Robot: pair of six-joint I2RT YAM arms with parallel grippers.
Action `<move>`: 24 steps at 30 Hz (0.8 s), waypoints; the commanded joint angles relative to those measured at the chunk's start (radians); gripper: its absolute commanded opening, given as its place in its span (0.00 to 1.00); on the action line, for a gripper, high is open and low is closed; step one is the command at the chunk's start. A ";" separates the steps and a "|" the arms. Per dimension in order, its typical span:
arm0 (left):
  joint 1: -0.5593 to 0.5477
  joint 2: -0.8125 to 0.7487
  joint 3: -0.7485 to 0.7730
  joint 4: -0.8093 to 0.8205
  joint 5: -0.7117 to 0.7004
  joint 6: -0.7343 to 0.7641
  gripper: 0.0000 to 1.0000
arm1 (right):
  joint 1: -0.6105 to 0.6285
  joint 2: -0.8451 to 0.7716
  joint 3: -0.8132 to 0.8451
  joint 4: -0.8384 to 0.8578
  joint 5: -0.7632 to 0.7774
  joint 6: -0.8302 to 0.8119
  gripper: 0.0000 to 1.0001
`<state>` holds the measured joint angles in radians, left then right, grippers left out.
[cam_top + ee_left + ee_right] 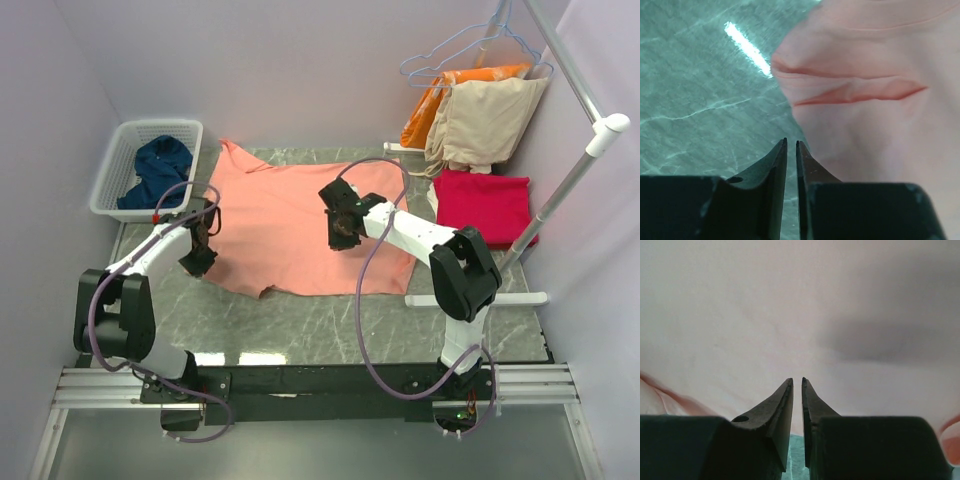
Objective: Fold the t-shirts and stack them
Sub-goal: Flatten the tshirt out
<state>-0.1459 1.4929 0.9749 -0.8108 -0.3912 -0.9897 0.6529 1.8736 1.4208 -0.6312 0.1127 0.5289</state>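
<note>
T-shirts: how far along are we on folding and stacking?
Done: the crimson shirt lies folded at the right. In hand: the salmon-pink shirt, spread unfolded, left gripper at its edge, right gripper above its middle. Remaining: the navy shirt, crumpled in the basket, and all stacking.

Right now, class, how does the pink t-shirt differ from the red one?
The pink t-shirt lies spread out and rumpled mid-table; the red t-shirt sits as a compact folded rectangle at the right side. The pink t-shirt covers far more of the table than the red t-shirt. Both are plain, single-colour cloth.
</note>
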 commanded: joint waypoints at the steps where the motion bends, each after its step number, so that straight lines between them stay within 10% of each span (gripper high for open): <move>1: 0.038 -0.013 -0.025 0.110 0.052 0.015 0.18 | 0.001 0.018 0.041 -0.012 0.007 -0.018 0.19; 16: 0.088 0.107 0.018 0.154 0.032 0.129 0.46 | 0.001 0.039 0.056 -0.022 0.008 -0.020 0.19; 24: 0.106 0.133 0.016 0.183 0.107 0.141 0.44 | 0.002 0.061 0.101 -0.045 0.025 -0.015 0.19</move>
<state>-0.0422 1.6146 0.9661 -0.6590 -0.3321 -0.8749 0.6529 1.9224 1.4639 -0.6582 0.1123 0.5224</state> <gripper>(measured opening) 0.452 0.194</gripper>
